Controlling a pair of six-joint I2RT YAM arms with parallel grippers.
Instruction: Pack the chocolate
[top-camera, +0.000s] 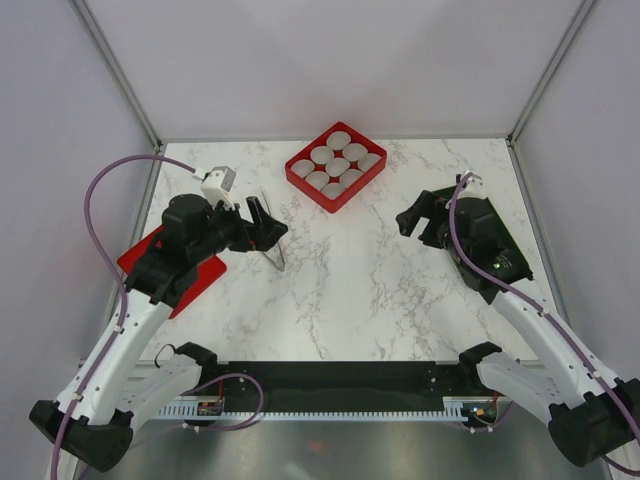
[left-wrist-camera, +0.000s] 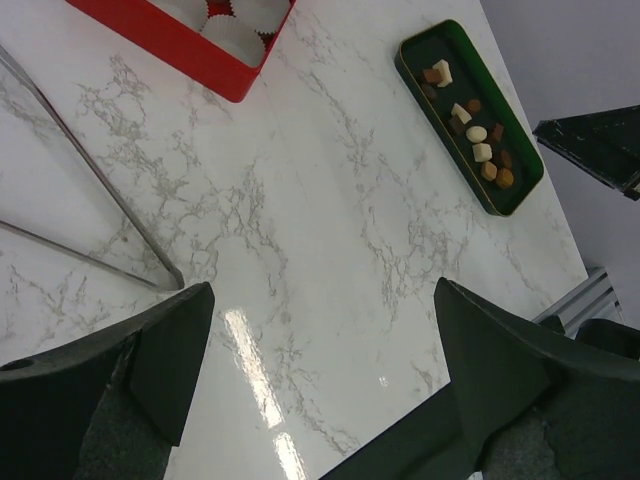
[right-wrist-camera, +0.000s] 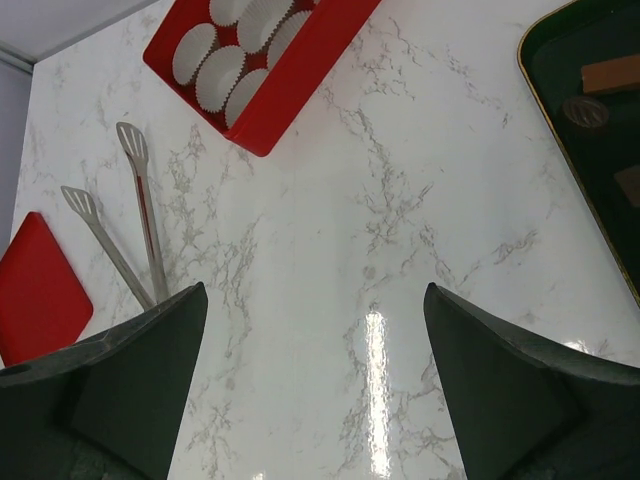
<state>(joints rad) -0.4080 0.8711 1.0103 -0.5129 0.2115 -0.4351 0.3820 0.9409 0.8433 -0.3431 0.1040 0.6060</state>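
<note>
The chocolate (left-wrist-camera: 478, 133), several small brown and tan pieces, lies in a dark green tray (left-wrist-camera: 421, 75) on the right of the table; the right wrist view shows a few pieces (right-wrist-camera: 605, 75) at its right edge. In the top view my right arm hides the tray. The red box (top-camera: 337, 166) of white paper cups stands at the back centre. My left gripper (top-camera: 268, 225) is open and empty over the metal tweezers (top-camera: 275, 255). My right gripper (top-camera: 415, 210) is open and empty, left of the tray. Both hang above the marble.
A flat red lid (top-camera: 150, 262) lies under my left arm, also seen in the right wrist view (right-wrist-camera: 35, 290). The tweezers (right-wrist-camera: 140, 200) lie open on the marble left of centre. The red box also shows in the left wrist view (left-wrist-camera: 190, 40). Cage walls surround the table.
</note>
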